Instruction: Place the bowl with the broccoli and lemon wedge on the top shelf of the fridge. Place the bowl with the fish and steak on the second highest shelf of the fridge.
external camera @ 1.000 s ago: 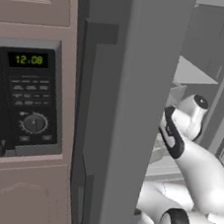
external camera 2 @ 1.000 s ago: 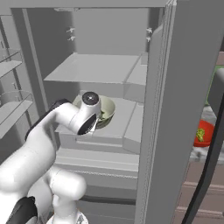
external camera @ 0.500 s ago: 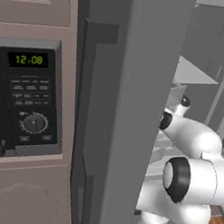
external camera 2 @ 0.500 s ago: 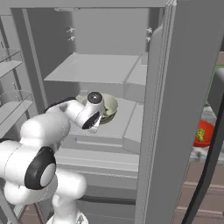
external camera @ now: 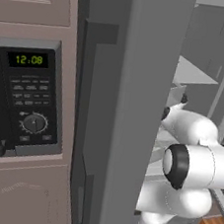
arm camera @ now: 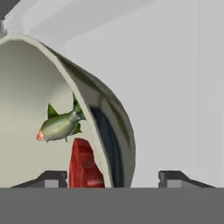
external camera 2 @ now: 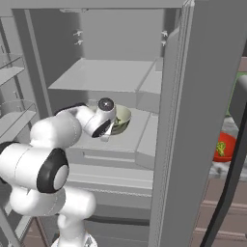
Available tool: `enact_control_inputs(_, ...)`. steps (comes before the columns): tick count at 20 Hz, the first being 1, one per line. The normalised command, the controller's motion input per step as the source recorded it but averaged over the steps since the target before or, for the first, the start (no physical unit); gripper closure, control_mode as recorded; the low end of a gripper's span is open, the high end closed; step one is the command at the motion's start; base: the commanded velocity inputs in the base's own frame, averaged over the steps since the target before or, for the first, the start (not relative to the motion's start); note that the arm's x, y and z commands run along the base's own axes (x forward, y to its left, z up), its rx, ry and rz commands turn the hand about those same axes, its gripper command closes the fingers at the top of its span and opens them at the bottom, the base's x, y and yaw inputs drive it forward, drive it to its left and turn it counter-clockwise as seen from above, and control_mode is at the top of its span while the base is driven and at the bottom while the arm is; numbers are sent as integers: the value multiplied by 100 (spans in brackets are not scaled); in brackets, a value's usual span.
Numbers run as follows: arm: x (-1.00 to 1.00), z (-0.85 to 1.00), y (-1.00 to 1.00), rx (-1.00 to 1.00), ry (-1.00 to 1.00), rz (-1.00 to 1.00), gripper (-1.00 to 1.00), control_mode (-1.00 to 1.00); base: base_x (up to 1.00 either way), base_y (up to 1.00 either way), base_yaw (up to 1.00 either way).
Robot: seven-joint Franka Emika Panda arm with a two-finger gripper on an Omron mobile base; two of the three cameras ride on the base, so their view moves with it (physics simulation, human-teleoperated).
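We see the bowl (external camera 2: pixel 120 118) with fish (arm camera: pixel 59 125) and steak (arm camera: pixel 84 164) resting on a fridge shelf (external camera 2: pixel 137 137), near its middle. Our gripper (arm camera: pixel 107 177) stands open astride the bowl's rim, gripping nothing.

Left base view: looking forward from behind the arm's left side, sitting close to the open fridge (external camera: pixel 134 111) door, taking in the microwave (external camera: pixel 26 98) at left and a narrow slice of fridge interior at right. Right base view: facing squarely into the open fridge (external camera 2: pixel 173 144) from behind the arm's right, slightly downward. Both sharing the arm and the fridge shelves. Hand view: pointing along the pincer (arm camera: pixel 107 177), sitting very near the bowl (arm camera: pixel 100 113) rim, tilted.
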Motion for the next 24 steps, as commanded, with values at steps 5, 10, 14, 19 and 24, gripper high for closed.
enact_control_inputs(5, -100, 99, -36, 3, -1, -9, -100, -100, 0, 0, 0)
enact_control_inputs(10, -100, 98, -39, 1, -3, -10, -100, -100, 0, 0, 0)
enact_control_inputs(14, -100, 76, -21, 0, 0, -2, -100, -100, 0, 0, 0)
enact_control_inputs(19, -98, 34, 10, -11, 0, 4, -100, -100, 0, 0, 0)
enact_control_inputs(24, -87, 5, 24, -23, 0, 33, -100, -100, 0, 0, 0)
